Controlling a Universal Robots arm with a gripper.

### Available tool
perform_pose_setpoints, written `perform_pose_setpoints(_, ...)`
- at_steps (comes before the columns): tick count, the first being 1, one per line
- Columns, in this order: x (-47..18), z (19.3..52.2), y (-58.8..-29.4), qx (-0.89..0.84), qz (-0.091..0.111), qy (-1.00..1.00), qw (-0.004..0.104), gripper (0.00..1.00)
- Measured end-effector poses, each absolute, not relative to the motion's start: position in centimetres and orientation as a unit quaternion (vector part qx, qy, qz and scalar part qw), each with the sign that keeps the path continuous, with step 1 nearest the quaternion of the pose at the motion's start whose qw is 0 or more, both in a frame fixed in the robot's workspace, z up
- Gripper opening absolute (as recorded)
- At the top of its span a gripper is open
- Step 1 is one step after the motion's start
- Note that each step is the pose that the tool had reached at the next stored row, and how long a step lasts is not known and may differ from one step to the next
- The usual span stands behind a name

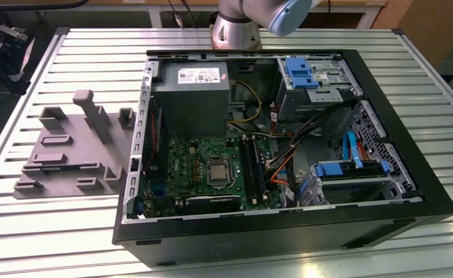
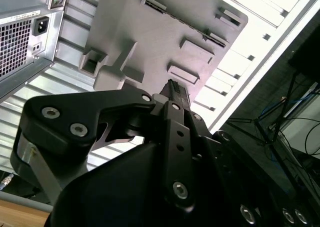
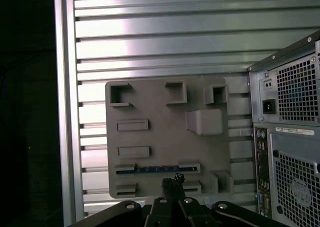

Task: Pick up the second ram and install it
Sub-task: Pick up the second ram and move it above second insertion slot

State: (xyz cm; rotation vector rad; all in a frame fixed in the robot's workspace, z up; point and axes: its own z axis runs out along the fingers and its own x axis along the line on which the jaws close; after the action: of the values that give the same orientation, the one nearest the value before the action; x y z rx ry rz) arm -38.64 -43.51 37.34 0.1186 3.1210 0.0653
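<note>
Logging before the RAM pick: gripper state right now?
Gripper: closed, holding nothing. The second ram lies in the gray fixture, not gripped.

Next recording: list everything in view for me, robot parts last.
table: one, silver, slatted, under everything.
computer case: one, black, open, on the table.
motherboard: one, green, inside the case.
power supply: one, grey, inside the case.
drive brackets: two, bright blue, inside the case.
fixture: one, grey, on the table beside the case.
second ram: one, dark blue, on edge in the fixture.
arm: one, grey with blue cap, beyond the case.
claw: one, black, shut, pointing at the fixture near the ram.
</note>
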Motion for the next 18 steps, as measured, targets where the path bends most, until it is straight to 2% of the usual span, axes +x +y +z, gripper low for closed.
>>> perform_pose_setpoints(18, -38.66, 37.28, -43.50, -0.027, 0.021, 0.999, 0.007, 0.11)
